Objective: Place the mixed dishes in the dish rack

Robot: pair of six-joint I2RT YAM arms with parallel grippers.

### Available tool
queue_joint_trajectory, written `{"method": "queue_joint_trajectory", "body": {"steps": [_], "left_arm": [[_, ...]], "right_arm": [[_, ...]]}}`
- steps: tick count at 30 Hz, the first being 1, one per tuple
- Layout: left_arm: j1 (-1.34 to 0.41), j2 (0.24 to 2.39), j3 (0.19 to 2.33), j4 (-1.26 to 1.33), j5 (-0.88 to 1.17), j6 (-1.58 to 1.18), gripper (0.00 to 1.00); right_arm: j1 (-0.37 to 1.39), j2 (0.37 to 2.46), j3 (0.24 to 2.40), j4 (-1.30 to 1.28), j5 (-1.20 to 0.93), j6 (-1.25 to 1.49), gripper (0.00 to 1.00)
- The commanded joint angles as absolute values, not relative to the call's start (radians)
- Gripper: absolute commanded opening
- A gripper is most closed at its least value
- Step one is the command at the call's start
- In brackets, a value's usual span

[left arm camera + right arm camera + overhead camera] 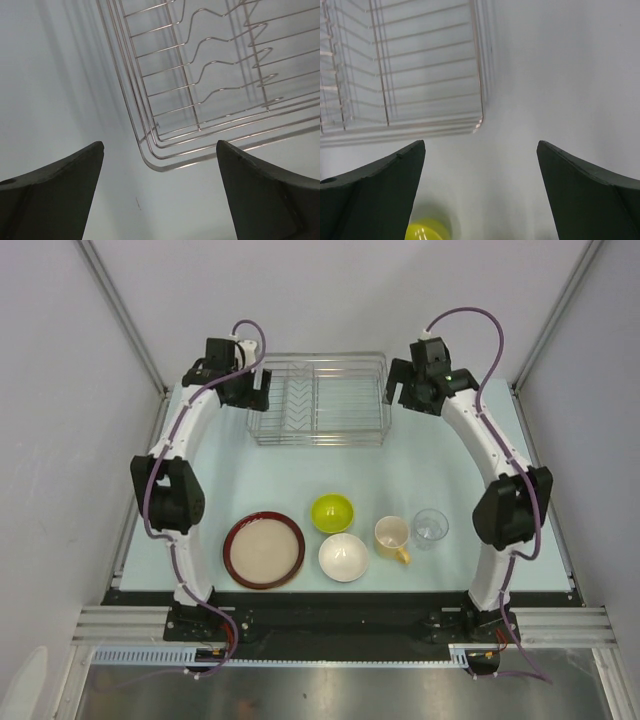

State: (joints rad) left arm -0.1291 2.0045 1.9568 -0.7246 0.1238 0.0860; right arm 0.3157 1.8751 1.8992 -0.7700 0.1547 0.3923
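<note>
Five dishes, plate [264, 549], green bowl [332, 511], white bowl [343, 556], mug [392, 536], glass [430, 527], are sitting at six o'clock on the table [300, 470]; the rack [318, 398] is lying at twelve, left tool [160, 145] and right tool [480, 145] gaping beside it.

The dish rack [318, 400] is set at the far side of the table [290, 475]. Nearer the front edge, a row is formed from left to right: plate [264, 550], rear bowl [333, 512] with front bowl [343, 557] before it, mug [392, 536], glass [430, 528].
</note>
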Motion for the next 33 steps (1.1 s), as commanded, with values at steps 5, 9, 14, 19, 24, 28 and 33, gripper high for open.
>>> {"method": "queue_joint_trajectory", "body": {"steps": [5, 9, 14, 19, 24, 28, 33], "left_arm": [[-0.104, 2.086, 1.977, -0.604, 0.081, 0.049, 1.0], [-0.094, 2.131, 1.994, -0.595, 0.089, 0.048, 1.0], [-0.092, 2.138, 1.941, -0.558, 0.061, 0.067, 1.0], [-0.09, 2.14, 1.878, -0.535, 0.028, 0.084, 0.99], [-0.089, 2.109, 1.77, -0.488, 0.003, 0.112, 0.99], [-0.091, 2.066, 1.649, -0.442, -0.037, 0.141, 0.99], [-0.091, 2.031, 1.574, -0.407, -0.051, 0.153, 0.99]], "right_arm": [[0.262, 2.163, 2.238, -0.795, 0.114, 0.394, 1.0], [0.262, 2.229, 2.296, -0.798, 0.098, 0.391, 1.0], [0.264, 2.282, 2.295, -0.775, 0.078, 0.396, 1.0], [0.27, 2.315, 2.252, -0.788, 0.094, 0.39, 1.0], [0.275, 2.272, 2.126, -0.778, 0.141, 0.388, 1.0], [0.288, 2.202, 1.959, -0.726, 0.164, 0.388, 1.0], [0.298, 2.154, 1.841, -0.71, 0.181, 0.4, 1.0]]}}
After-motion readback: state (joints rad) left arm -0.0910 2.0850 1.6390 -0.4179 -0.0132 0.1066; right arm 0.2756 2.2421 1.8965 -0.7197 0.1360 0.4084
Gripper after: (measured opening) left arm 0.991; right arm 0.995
